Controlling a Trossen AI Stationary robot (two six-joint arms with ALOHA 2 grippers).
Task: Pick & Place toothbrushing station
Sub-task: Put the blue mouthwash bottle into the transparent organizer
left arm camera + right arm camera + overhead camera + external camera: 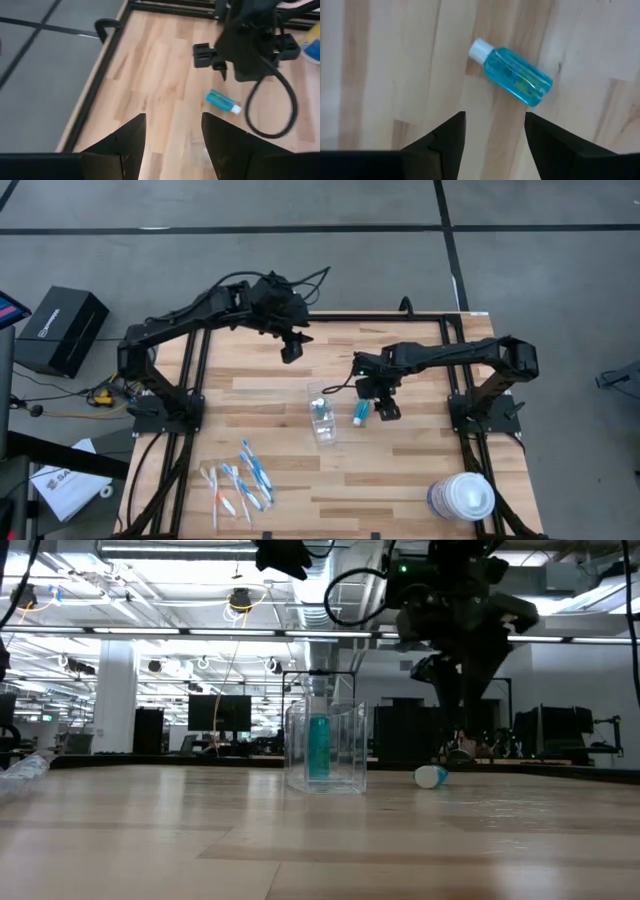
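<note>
right wrist view: teal tube (512, 76) lying flat

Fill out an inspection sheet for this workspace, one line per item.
Surface: wooden table, dark frame rails at its edges.
Job's things: clear cup upright mid-table with one teal tube standing inside; second teal tube lying on its side on the wood beside the cup, white cap on; toothbrushes loose in a cluster near the front left.
Clutter: white-lidded tub at the front right corner.
Grippers: left gripper open, empty, raised over the far side of the table; right gripper open, empty, just above the lying tube.
Cables: a black loop hangs from the right arm's wrist.
Surroundings: black box and papers on the floor to the left.
</note>
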